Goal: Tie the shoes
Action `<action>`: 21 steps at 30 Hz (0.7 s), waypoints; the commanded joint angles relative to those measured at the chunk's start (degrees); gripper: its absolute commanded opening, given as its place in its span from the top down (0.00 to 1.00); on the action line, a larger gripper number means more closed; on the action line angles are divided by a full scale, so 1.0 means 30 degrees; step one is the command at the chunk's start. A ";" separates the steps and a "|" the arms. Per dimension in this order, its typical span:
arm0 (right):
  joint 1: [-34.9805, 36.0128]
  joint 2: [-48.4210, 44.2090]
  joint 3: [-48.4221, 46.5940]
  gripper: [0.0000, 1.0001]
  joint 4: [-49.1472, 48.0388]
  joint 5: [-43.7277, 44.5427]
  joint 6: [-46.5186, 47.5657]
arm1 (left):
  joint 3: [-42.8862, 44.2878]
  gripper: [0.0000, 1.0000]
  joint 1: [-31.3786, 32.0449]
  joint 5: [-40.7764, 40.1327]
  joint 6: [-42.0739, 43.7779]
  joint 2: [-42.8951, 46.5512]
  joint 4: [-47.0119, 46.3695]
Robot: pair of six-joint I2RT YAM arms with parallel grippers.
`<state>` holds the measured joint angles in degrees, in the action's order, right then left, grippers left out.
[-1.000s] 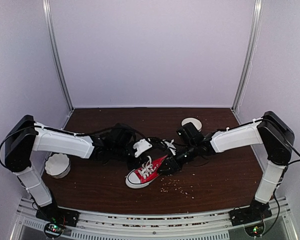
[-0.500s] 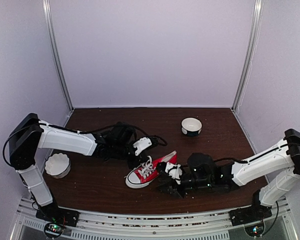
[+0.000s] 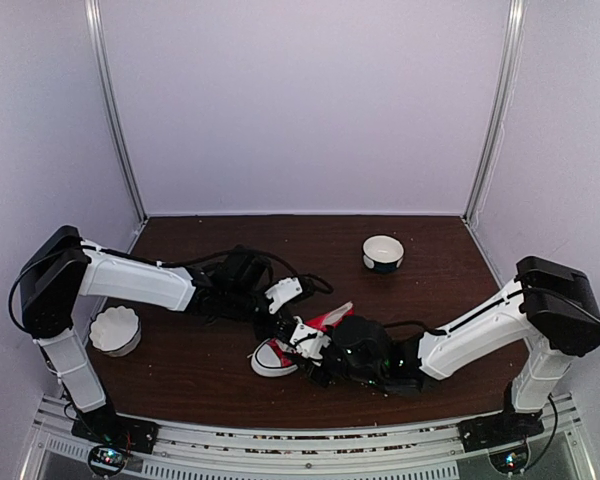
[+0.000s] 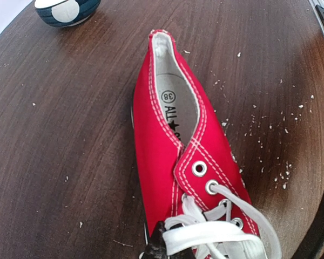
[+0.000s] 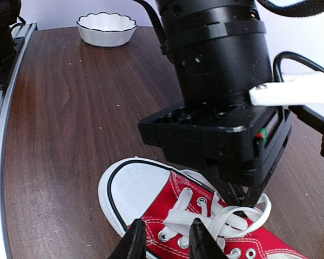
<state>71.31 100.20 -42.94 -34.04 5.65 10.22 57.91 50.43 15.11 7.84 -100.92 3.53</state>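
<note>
Right arm (image 3: 480, 325) has swung low to the sneaker (image 4: 162, 151), right end effector (image 5: 167, 241) slightly apart over laces (image 5: 205, 218); left end effector (image 4: 157, 246) clamps them.

Bright, even light from above, soft shadows on the table (image 3: 180, 370); wrist views sharp, slightly bowed.

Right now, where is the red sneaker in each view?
Top external: red sneaker low centre, toe near-left.
Left wrist: red sneaker fills the centre, heel up.
Right wrist: red sneaker at the bottom, toe left.
Landmarks: dark bowl, also in left wrist; scalloped bowl, also in right wrist.
</note>
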 commanded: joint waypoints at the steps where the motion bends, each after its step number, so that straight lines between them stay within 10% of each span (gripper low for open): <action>1: -0.0156 0.0187 -0.0016 0.74 0.0111 0.0814 0.0538 | 0.0645 1.00 -0.0185 0.0351 -0.0180 -0.0151 -0.0403; 21: -0.0964 0.1606 -0.1602 0.75 0.1885 0.0472 0.0906 | 0.0767 1.00 -0.0317 0.0529 -0.0049 -0.0427 -0.0239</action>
<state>68.79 104.20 -46.06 -29.28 6.26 13.30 58.65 50.17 15.55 7.79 -101.65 3.57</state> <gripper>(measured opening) 0.249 0.005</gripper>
